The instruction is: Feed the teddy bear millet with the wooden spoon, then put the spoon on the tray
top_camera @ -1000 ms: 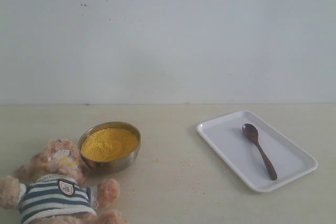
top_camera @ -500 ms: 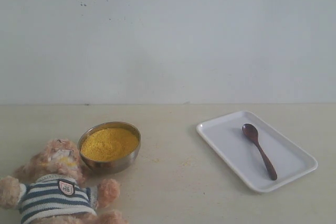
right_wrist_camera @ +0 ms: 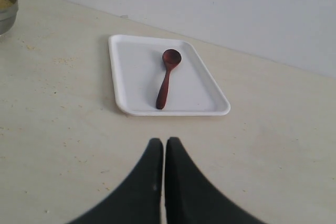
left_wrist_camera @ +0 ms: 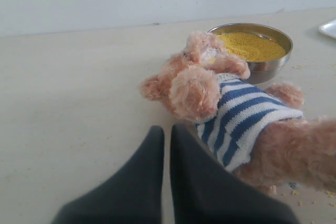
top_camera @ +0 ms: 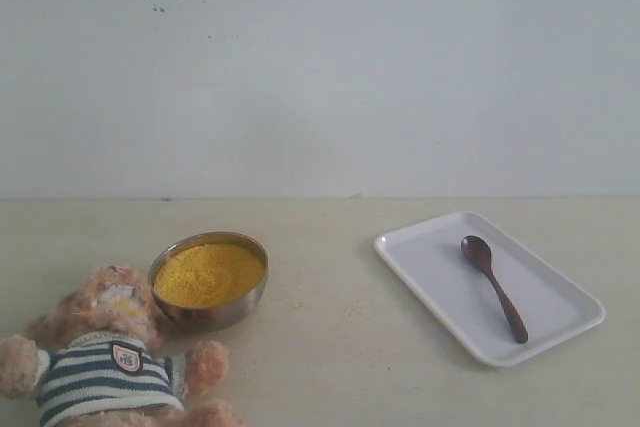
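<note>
The teddy bear in its striped shirt lies on its back at the front left of the table, with yellow grains on its muzzle. Right behind its head stands a steel bowl filled with millet. The wooden spoon lies inside the white tray on the right, bowl end away from the front edge. Neither gripper shows in the exterior view. My left gripper is shut and empty, just short of the bear. My right gripper is shut and empty, short of the tray and spoon.
Loose millet grains are scattered on the beige tabletop around the bowl and beside the bear. A plain white wall rises behind the table. The bowl's rim shows at one edge of the right wrist view.
</note>
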